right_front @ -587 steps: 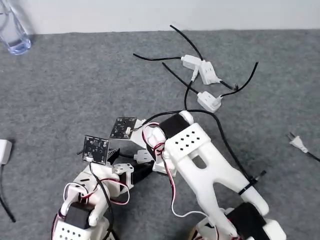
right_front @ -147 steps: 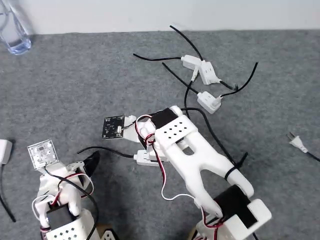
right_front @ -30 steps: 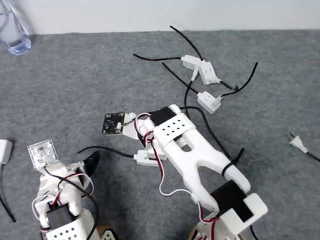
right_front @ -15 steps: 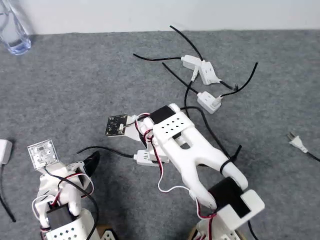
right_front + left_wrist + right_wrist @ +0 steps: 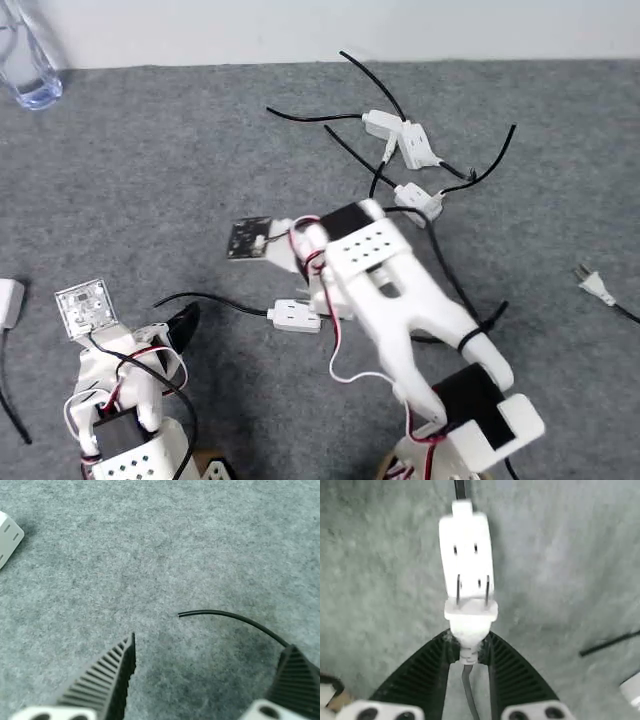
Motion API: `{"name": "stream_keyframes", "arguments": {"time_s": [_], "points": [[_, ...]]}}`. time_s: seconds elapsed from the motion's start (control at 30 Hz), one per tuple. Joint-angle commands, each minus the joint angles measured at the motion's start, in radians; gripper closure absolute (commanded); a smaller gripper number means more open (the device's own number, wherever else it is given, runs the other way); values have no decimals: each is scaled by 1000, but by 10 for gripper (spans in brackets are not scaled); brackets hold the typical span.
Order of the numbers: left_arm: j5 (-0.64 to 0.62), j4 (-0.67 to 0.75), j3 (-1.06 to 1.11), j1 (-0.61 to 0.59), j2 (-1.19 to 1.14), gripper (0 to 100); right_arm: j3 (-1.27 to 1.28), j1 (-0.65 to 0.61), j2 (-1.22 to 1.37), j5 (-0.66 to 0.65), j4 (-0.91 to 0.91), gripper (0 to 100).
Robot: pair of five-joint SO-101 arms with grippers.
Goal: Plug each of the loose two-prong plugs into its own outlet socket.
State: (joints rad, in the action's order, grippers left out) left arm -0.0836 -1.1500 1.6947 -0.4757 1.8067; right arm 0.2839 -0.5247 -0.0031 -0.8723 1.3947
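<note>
My right tool (image 5: 469, 641) is clamped on the back end of a white plug (image 5: 470, 616). The plug's two prongs point at a white socket (image 5: 466, 560) and sit right at its near end. I cannot tell if they are in. From above, this socket lies in the middle of the grey counter (image 5: 150, 170), just left of my right arm. A black cord (image 5: 215, 300) runs left from it. My left tool (image 5: 211, 645) is at the near left, its two sides wide apart, above the cord's bare end. Another loose plug (image 5: 597, 285) lies well apart, at the right.
</note>
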Motion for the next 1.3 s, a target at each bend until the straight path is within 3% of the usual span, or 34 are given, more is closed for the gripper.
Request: {"name": "stream_keyframes", "arguments": {"time_s": [0.0, 0.33, 0.6, 0.7, 0.9, 1.27], "points": [[8, -2, -12, -5, 14, 582, -18, 102, -51, -34, 68, 991], [8, -2, -12, -6, 14, 582, 18, 236, -30, -78, 82, 991], [8, -3, -12, -6, 14, 582, 207, 237, 39, -78, -133, 987], [8, -2, -12, -6, 14, 582, 209, 239, 48, -75, -143, 972], [8, -2, -12, -6, 14, 582, 210, 236, 42, -51, -134, 810], [8, -2, -12, -6, 14, 582, 210, 173, 45, -40, -136, 823]]}}
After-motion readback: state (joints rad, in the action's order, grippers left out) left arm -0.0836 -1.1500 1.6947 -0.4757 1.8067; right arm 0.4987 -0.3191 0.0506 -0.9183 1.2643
